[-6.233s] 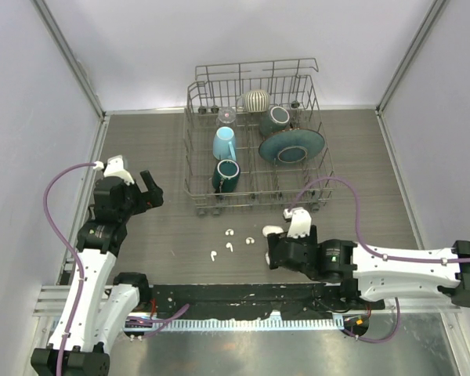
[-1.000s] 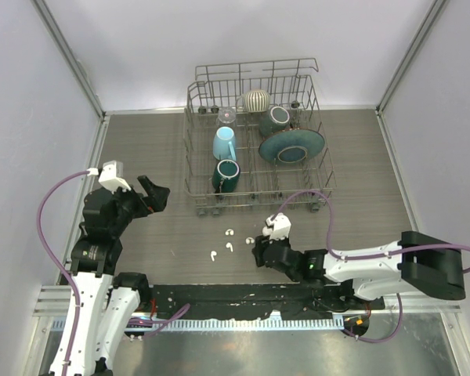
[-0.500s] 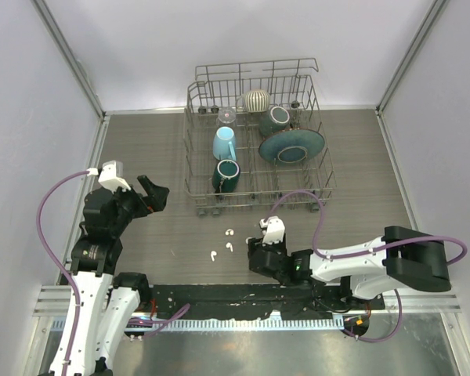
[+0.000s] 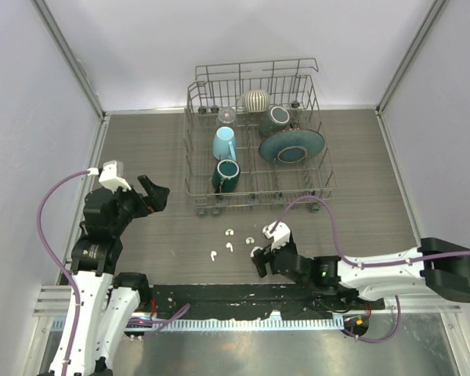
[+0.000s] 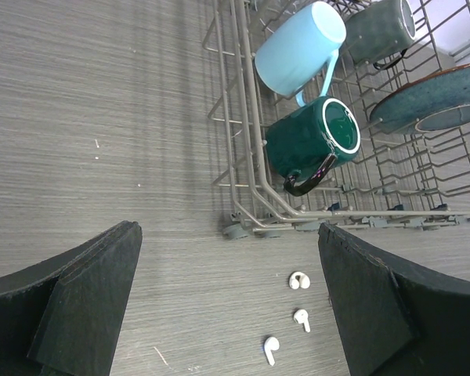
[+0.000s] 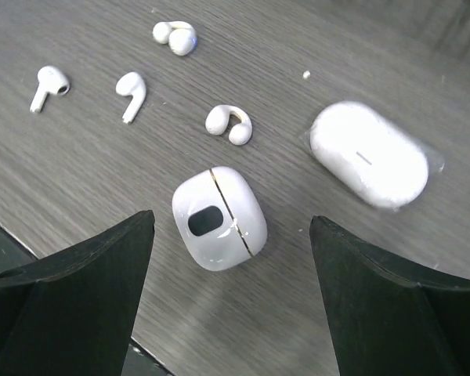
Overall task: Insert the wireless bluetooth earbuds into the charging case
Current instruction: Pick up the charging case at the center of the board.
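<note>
Right gripper [image 4: 259, 262] hovers wide open above the closed round charging case [image 6: 219, 218], likely to grasp it; stemmed earbuds [image 6: 131, 94] lie near.

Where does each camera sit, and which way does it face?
Top external: above and behind the arms, looking down on table, dish rack, both arms.
Left wrist: on the left arm, facing green mug, stemmed earbuds; left gripper frames it.
Right wrist: close over rounded case, oval case; right gripper shows.
Shared: both wrist views show the stemmed earbuds.
</note>
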Robot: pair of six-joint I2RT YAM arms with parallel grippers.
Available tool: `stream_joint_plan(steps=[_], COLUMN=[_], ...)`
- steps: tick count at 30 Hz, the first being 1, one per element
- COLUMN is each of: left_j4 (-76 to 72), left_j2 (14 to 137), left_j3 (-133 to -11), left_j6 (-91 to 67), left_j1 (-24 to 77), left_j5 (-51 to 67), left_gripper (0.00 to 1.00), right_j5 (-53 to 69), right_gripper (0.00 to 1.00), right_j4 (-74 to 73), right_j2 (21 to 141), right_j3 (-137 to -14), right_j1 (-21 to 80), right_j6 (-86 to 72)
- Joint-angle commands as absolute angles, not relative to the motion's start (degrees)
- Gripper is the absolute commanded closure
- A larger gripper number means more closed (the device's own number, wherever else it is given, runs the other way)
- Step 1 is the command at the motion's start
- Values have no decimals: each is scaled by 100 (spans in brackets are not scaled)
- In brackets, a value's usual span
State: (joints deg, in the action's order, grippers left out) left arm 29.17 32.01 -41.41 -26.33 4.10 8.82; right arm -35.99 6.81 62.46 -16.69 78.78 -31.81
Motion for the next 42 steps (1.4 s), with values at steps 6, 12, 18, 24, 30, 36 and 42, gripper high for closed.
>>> stream_joint_plan(steps=[6,12,18,24,30,36,42], left_j4=[2707,2602,2549,2452,2470,2417,2399], left_j2=[3120,3059,2971,2848,2848,2830,2795], left_j3=[-4105,-4061,-3982,-3911,-3911,-3902,-3894], left_j6=[-2540,-2549,-2540,-2540,-2514,-2575,-2566], left_j1=[413,413,404,404,413,413,404], left_j5=[1055,1116,1028,1063,1081,1142,1195], left_gripper=[0,0,0,0,0,0,0], right_j5=[-3129,-2268,-2249,-2478,-2619,-2233,-1829], right_gripper=[9,8,9,10,10,13,17], right_j4=[2592,2804,2988,3058,3138,3190,3190], right_j2=[4913,5166,5931,5889,5897,6301,6188], right_j3=[-730,-650,-712,-677,-668,-773,-686], right_j1=[7901,7849,7849,7822,7752,7270,7058], right_j6=[-449,-413,-518,-483,-501,-712,-905])
